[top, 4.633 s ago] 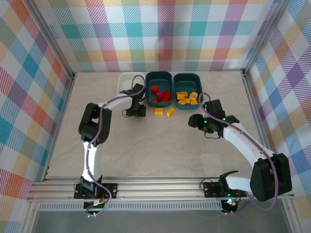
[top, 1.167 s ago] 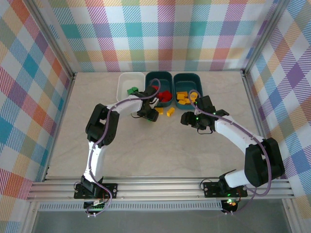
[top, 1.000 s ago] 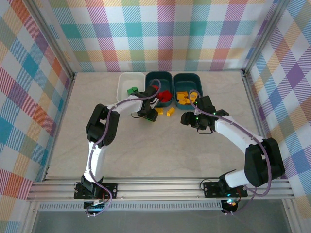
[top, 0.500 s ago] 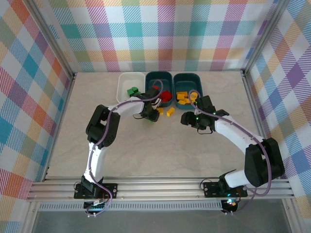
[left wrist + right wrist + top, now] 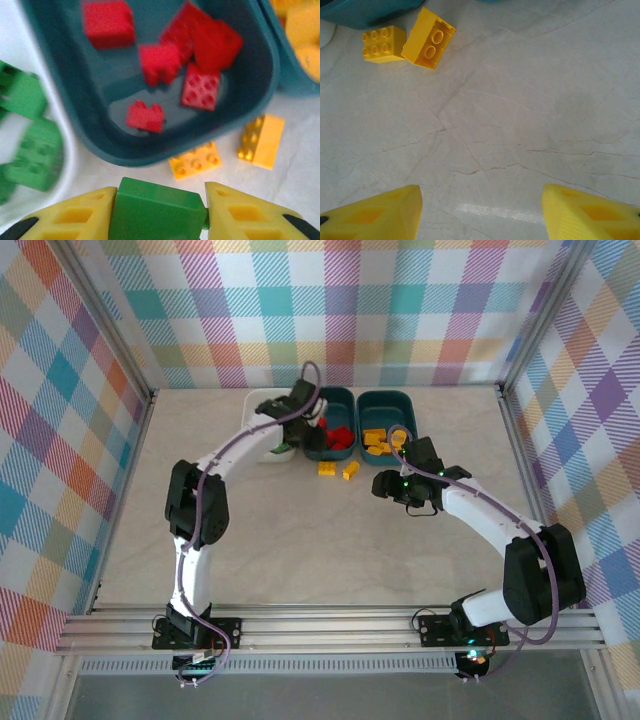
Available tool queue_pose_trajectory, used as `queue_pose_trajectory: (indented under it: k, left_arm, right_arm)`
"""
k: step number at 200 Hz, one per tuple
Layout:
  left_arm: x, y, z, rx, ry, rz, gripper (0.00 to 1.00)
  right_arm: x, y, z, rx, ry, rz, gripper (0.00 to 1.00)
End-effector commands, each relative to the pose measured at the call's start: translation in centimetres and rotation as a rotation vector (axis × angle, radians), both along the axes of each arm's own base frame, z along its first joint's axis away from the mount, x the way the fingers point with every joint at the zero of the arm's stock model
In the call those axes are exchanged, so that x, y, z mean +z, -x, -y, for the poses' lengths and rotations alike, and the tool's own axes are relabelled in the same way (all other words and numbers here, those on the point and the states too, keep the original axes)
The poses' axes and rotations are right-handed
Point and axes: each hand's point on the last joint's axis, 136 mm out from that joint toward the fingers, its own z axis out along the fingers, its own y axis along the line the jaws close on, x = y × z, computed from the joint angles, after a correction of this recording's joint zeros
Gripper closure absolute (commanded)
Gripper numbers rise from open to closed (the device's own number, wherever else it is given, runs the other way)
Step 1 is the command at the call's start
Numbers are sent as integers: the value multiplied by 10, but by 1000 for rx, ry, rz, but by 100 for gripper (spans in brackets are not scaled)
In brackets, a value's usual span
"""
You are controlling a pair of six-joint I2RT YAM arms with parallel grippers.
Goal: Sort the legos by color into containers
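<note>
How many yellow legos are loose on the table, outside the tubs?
2. A studs-up yellow brick and a tipped yellow brick beside it, both in front of the middle teal tub. The left arm may hide others.

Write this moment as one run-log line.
left gripper: holds green brick, at teal tub of red bricks | right gripper: open, empty, over table | loose: two yellow bricks

Glossy plastic legos (image 5: pixel 202 92), smooth teal tub (image 5: pixel 115 150), tabletop (image 5: pixel 520 125) seemingly matt, stone-veined.
</note>
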Motion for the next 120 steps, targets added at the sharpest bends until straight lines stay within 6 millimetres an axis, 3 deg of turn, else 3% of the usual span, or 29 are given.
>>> queue_pose_trajectory:
  k: [1,27,66,92,120]
  left_arm:
    - [-3,-28,-55,165,8,-53,59]
    - [-22,-56,-91,288,20,-117,59]
    - [-49,-73,-131,425,-44,-151,59]
    - [-53,-80,-127,404,6,-162,46]
    - [-36,-79,-125,390,24,-139,26]
  right_arm:
    - [10,-2,-6,8,-23,24,36]
    - [16,-10,-13,29,-26,38,36]
    - [24,-30,-37,76,-15,47,36]
    - [15,-50,-54,59,-11,30,33]
    - [3,-71,-65,-12,4,-7,31]
